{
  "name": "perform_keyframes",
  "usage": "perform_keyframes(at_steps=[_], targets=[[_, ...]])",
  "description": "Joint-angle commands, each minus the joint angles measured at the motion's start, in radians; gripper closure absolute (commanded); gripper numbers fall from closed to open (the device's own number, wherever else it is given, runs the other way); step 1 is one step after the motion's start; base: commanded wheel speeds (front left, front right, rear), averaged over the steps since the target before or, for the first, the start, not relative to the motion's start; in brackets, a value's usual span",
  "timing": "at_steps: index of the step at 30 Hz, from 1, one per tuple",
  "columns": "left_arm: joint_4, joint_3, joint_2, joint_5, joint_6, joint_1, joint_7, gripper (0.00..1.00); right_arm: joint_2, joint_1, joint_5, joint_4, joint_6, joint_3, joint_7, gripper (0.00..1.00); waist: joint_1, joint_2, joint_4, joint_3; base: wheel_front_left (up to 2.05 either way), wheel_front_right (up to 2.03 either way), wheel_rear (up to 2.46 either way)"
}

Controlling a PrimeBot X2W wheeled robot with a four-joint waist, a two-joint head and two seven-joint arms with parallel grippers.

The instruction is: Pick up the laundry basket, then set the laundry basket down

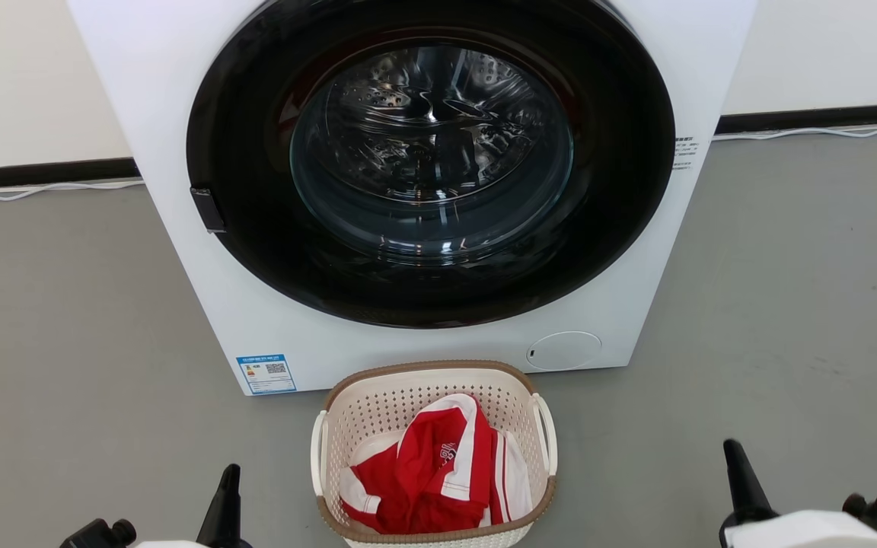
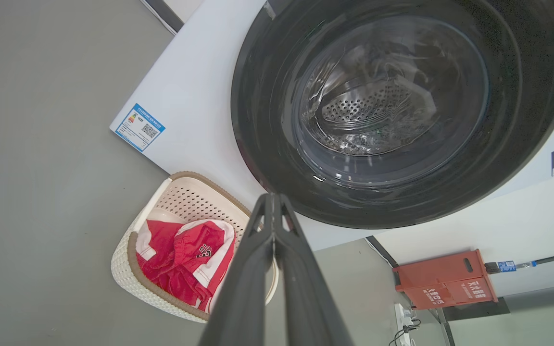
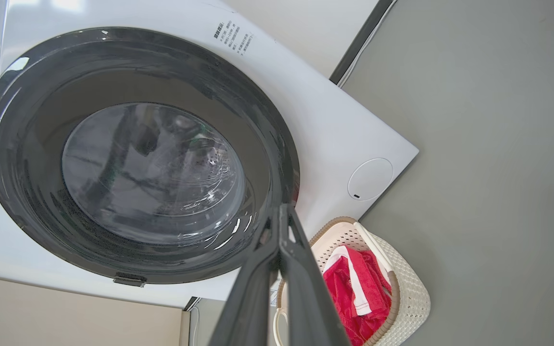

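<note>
Laundry basket (image 1: 377, 411) on floor (image 1: 103, 342), btwn both jaws, touching neither

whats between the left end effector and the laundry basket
Only a bare stretch of grey floor. In the head view, the left end effector sits apart from the laundry basket, on its left side.

Blue QR-code label (image 1: 266, 374) on the washing machine (image 1: 423, 346) front (its print too small to read).
</note>
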Motion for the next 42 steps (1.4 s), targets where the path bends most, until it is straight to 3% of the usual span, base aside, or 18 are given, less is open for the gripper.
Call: perform_keyframes(at_steps=[1, 42], targets=[[-0.018, 0.023, 0.008, -0.04, -0.012, -0.061, 0.008, 1.0, -0.006, -0.063, 0.038, -0.033, 0.004, 0.006, 0.014, 1.0, 0.0, -0.0001, 0.001, 0.001, 0.0, 0.0, 0.0], [0.026, 0.091, 0.011, -0.493, -0.087, -0.168, 0.125, 1.0, -0.006, -0.117, 0.455, -0.081, 0.006, -0.043, 0.131, 1.0, 0.0, -0.0001, 0.013, 0.011, 0.0, 0.0, 0.0]])
